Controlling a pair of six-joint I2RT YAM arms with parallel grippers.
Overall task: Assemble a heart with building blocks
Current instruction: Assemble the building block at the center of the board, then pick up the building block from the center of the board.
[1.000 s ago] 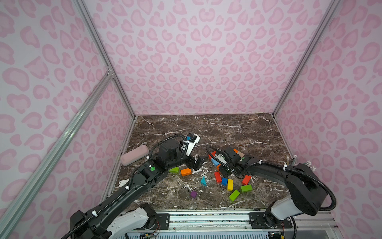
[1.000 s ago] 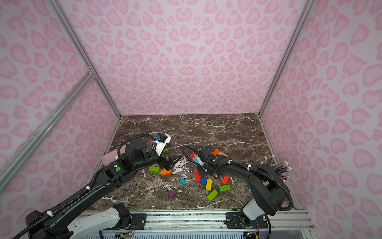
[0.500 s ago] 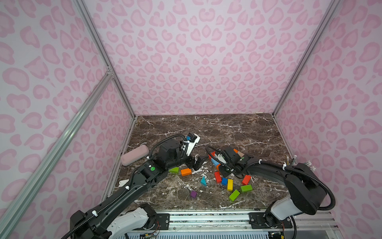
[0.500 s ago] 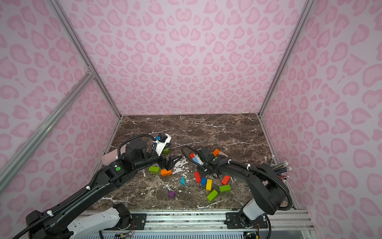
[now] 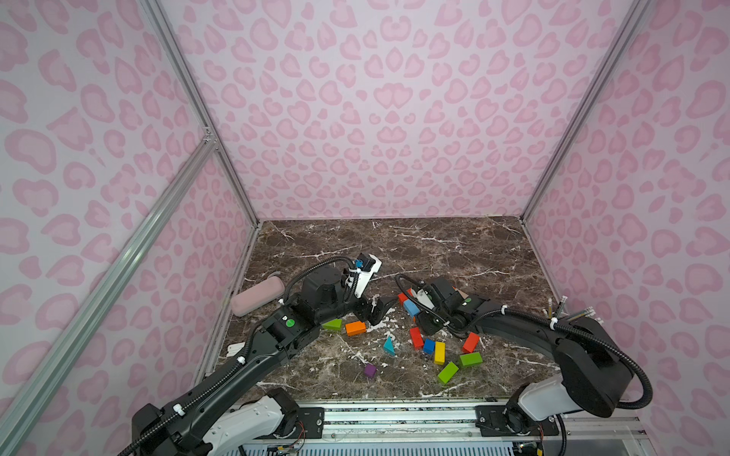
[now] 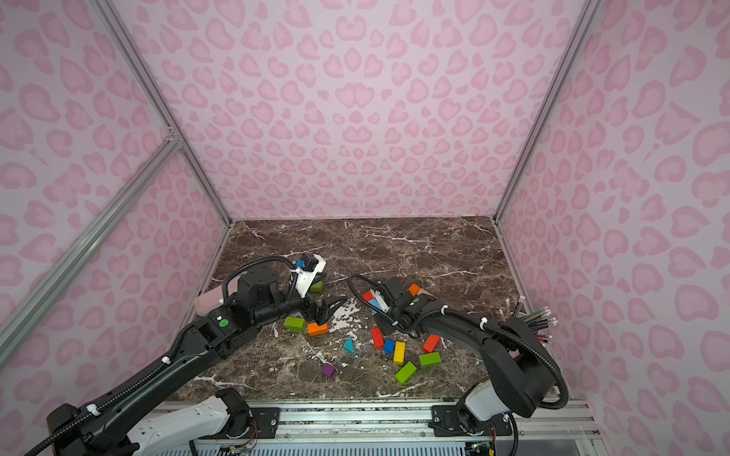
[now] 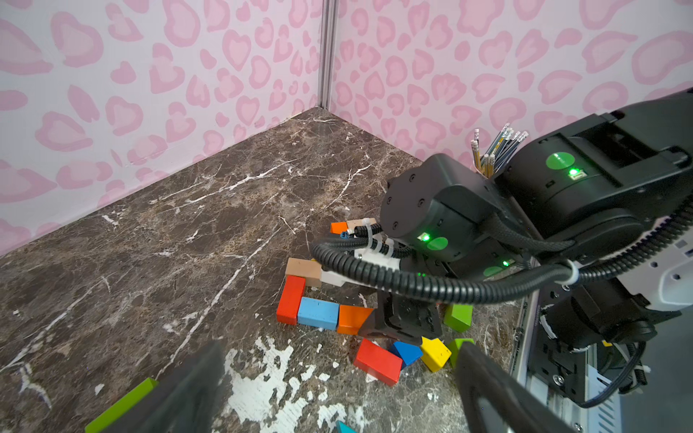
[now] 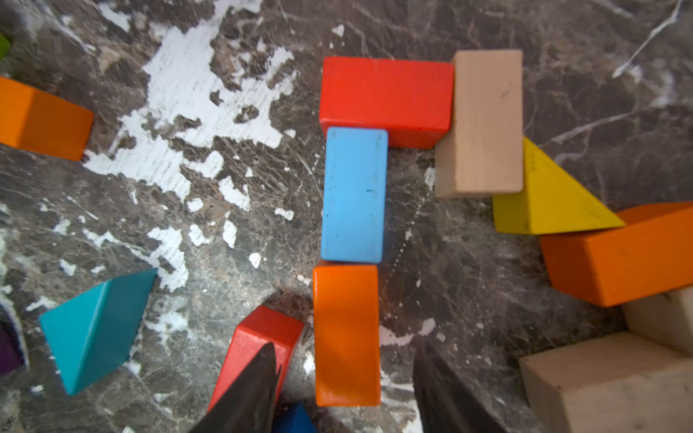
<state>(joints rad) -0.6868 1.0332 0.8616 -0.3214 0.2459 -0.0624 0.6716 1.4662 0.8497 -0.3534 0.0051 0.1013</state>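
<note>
Stretched low mid-frame, the right claw (image 8: 345, 352) stands parted astride the orange brick (image 8: 345, 300), seemingly not touching; the left claw (image 6: 328, 310) gapes wide.

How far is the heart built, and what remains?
Done: red brick, blue brick and wood brick touch, a partial outline. In hand: right end effector open around the orange brick, set against the blue one; left end effector open, empty. Left: most of the heart; green brick, purple cube and others lie loose.
</note>
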